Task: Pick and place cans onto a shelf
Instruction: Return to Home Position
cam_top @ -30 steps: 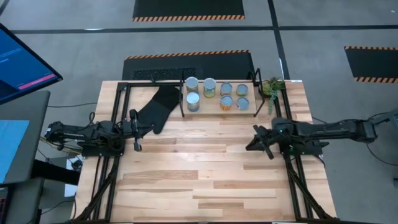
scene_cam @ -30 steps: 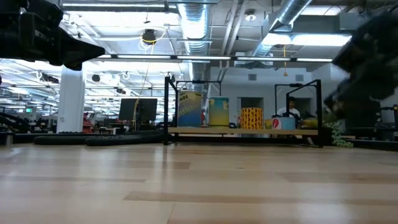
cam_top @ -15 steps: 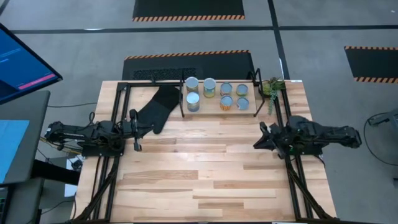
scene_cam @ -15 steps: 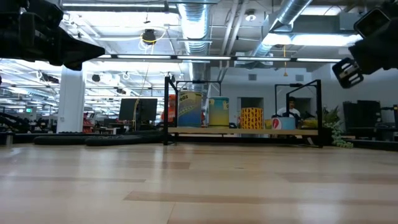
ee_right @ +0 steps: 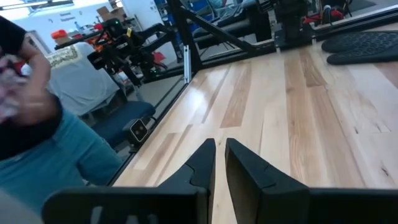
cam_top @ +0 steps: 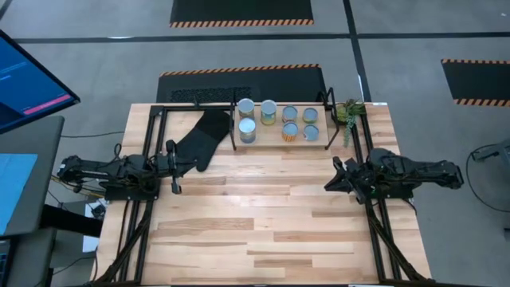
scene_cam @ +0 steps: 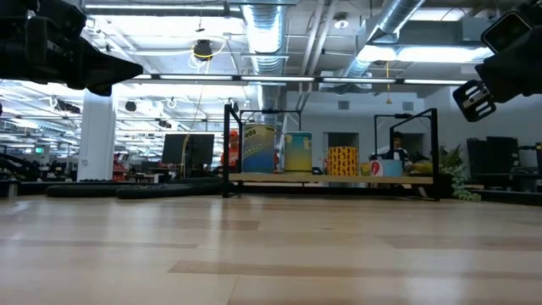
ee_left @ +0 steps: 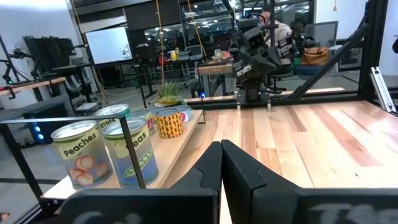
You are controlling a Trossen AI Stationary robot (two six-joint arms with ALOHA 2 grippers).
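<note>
R arm pulled back vs 1 s ago, unchanged since 0.5 s. right gripper [cam_top: 333, 177] mid-right of high view, fingers nearly together, empty. left gripper [cam_top: 172, 166] mid-left, closed, empty. Seven cans [cam_top: 289, 114] on shelf [cam_top: 271, 139], upper centre. Prob. homing, placing looks done.

Table [cam_top: 263, 227] bears mitt [cam_top: 204, 137], plant [cam_top: 349, 112], shelf [cam_top: 273, 134] with cans [cam_top: 268, 112]

Field notes for you: pale plank worktop [cam_top: 263, 223] carries a black oven mitt [cam_top: 203, 137] lying flat, far left, and a small green leafy plant [cam_top: 349, 111] at the far right corner. Blue-lit monitor [cam_top: 28, 80] stands off the left side. Black floor mat with orange-striped edge [cam_top: 241, 10] lies beyond. Person in blue trousers [ee_right: 56, 149] shows in the right wrist view.
</note>
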